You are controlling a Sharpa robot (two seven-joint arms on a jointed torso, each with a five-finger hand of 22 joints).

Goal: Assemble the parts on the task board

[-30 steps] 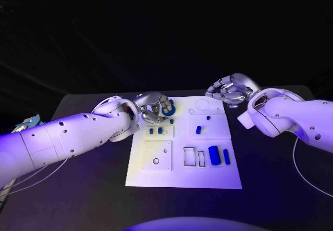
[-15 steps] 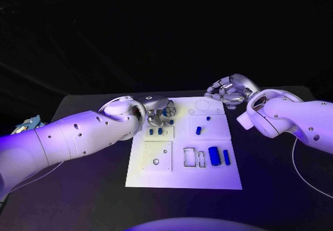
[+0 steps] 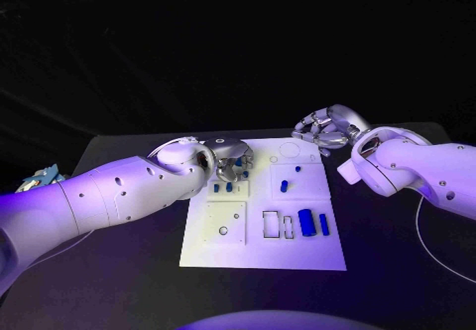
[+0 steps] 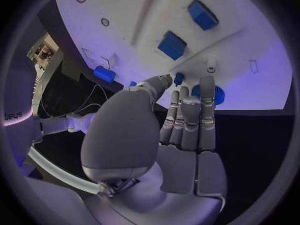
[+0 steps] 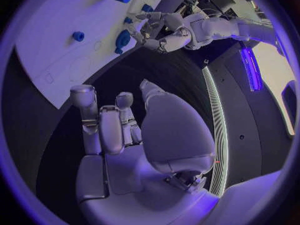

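Our left hand [image 3: 230, 163] hovers over the white task board's [image 3: 298, 254] far-left corner, fingers curled beside a round blue part [image 4: 207, 93]; whether it grips, we cannot tell. Our right hand [image 3: 325, 130] waits off-board, fingers loosely apart, holding nothing.

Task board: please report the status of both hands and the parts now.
Left hand over task board far-left corner, empty, fingers near round blue part. Right hand off the far-right edge, empty. Nothing in the way.
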